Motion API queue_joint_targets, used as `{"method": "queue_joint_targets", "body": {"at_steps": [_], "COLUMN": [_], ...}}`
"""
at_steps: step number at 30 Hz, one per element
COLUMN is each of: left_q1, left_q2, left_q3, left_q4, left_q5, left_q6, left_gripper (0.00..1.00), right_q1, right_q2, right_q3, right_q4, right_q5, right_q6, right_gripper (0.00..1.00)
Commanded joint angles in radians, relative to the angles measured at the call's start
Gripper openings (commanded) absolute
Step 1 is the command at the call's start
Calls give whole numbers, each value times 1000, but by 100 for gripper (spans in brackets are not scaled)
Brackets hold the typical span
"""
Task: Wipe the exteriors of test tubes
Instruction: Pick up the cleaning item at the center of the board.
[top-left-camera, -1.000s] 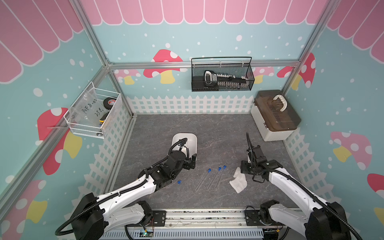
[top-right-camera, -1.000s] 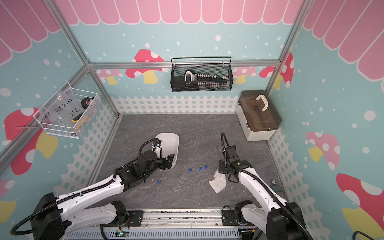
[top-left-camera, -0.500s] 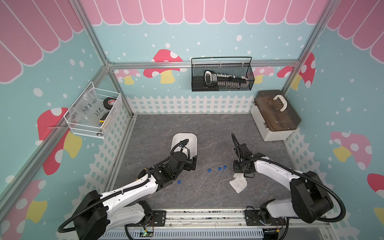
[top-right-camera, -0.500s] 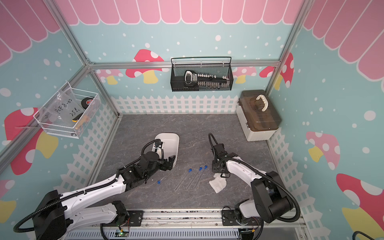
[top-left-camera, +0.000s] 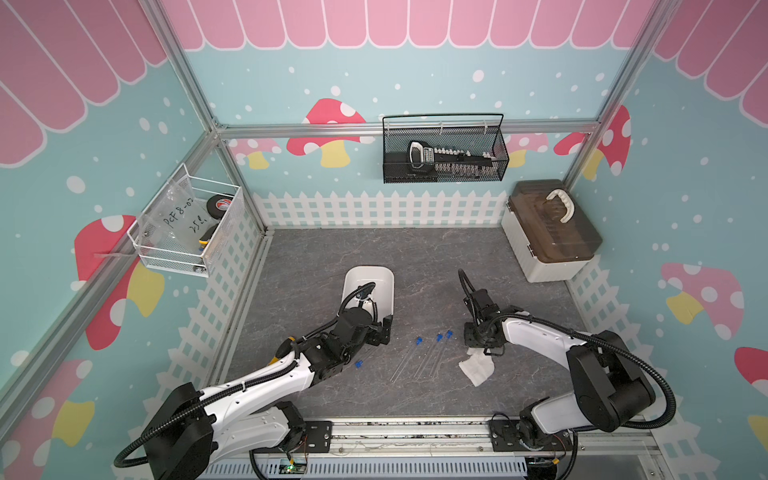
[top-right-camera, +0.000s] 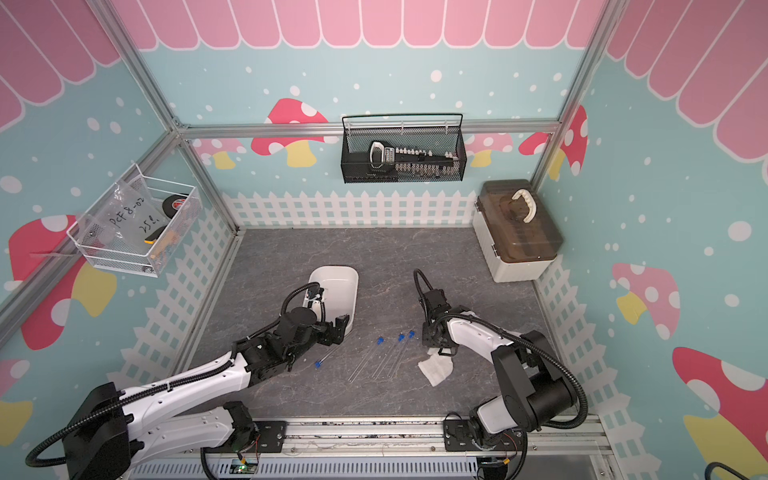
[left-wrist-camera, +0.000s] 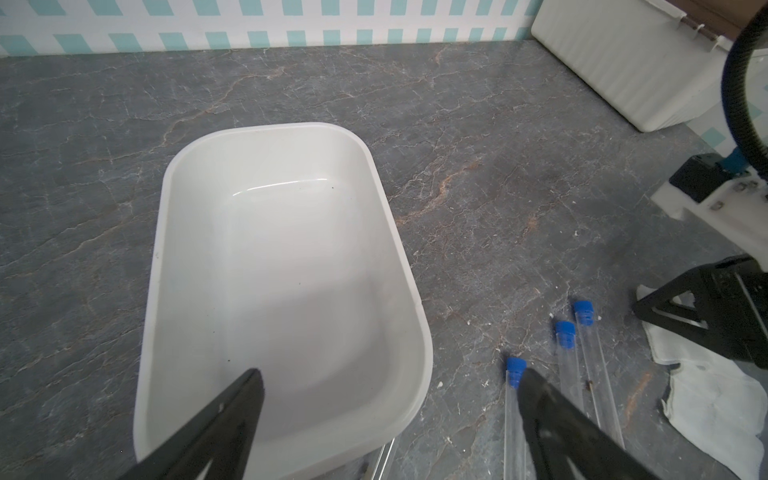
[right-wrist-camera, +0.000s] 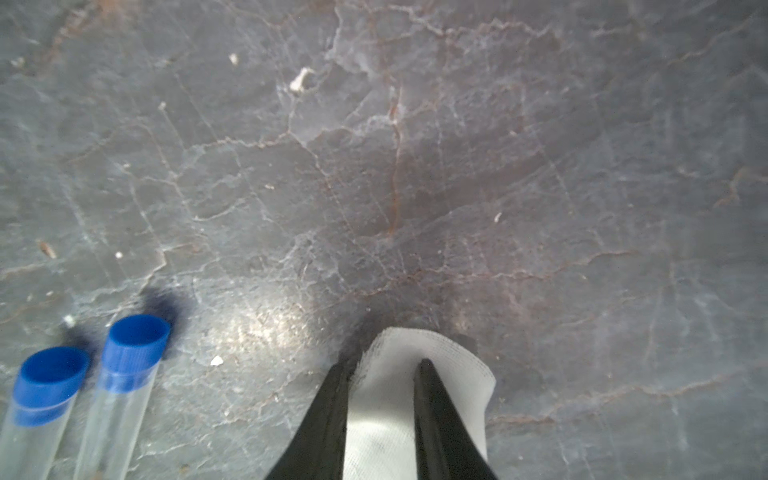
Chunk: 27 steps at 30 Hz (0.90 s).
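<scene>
Pinching a fold of the white cloth (right-wrist-camera: 457, 361), the right gripper (right-wrist-camera: 384, 365) is nearly closed on it. Left gripper (left-wrist-camera: 390, 372) hangs wide open, holding nothing, over the white tray (left-wrist-camera: 286, 129). Three test tubes (top-left-camera: 427, 357) lie side by side on the table (top-left-camera: 415, 257) between the arms, fourth tube (top-right-camera: 328, 355) just beside the left arm.

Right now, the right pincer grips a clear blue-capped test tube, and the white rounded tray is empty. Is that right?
Not quite: the right pincer grips the white square cloth, not a tube, as the right wrist view shows. The white rounded tray is empty.
</scene>
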Motion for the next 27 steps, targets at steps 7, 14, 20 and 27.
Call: {"method": "queue_joint_targets", "body": {"at_steps": [7,14,20,27], "left_q1": [-14,-37,-78,-143], "left_q2": [-31,-38,-20,41], "left_q3": [-25,-25,-9,9], "left_q4": [-13,-32,-55,-85], "left_q5": [37,37,52,79], "left_q6": [-45,-53,-45,-51], "left_gripper": [95,95,95,95], "right_q1": [8,8,6,-1], "right_q2": [31,-31,-155,-270], "right_q3": [-14,-14,43,92], "right_q4": [-9,-22,-90,-141], "right_q5": [30,15,27,26], "right_q6": [9,23,8,1], "right_gripper": [4,0,0,0]}}
